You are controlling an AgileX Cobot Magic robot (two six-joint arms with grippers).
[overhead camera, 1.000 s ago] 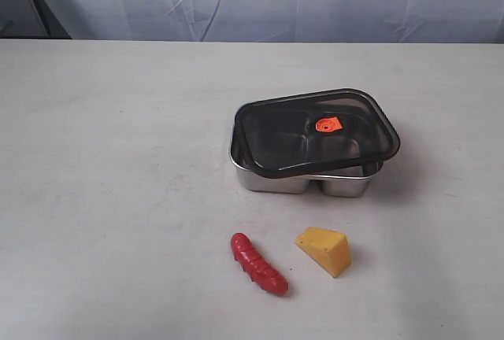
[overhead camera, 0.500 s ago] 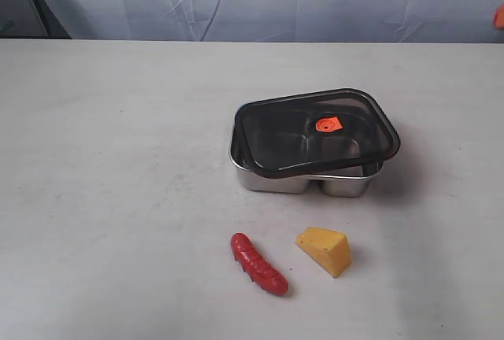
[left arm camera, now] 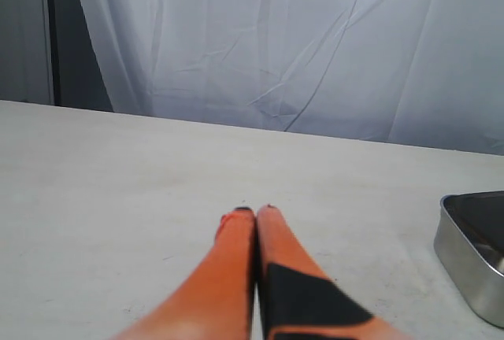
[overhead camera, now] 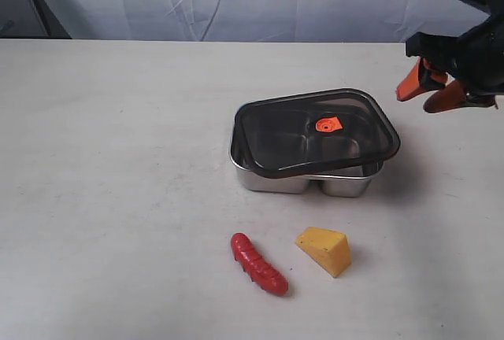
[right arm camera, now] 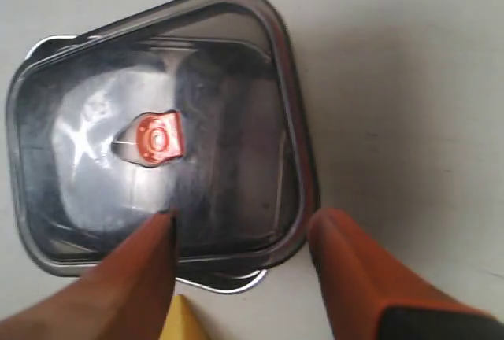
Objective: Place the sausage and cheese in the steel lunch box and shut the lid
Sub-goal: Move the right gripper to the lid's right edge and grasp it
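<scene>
Matte off-white table (overhead camera: 118, 159) backed by a wrinkled pale curtain (overhead camera: 236, 1).

The steel lunch box (overhead camera: 299, 181) is a shiny rectangular tray with rounded corners. The lid (overhead camera: 315, 131), dark and translucent with an orange valve (overhead camera: 328, 125) at its centre, lies on the box rotated askew, overhanging the rim. The divider between the two compartments shows through it.

The sausage (overhead camera: 258, 264), glossy red and ridged, and the cheese (overhead camera: 324, 250), a yellow-orange wedge, lie on the table near each other in front of the box, outside it.

Change from half a second ago: the right gripper (overhead camera: 415, 102) has entered at upper right, where only a sliver showed at the frame edge. The task items have not moved.

Right gripper: orange fingers spread apart, holding nothing, above the box's lid.

Left gripper (left arm camera: 253, 212): fingers pressed together, empty, above bare table.
</scene>
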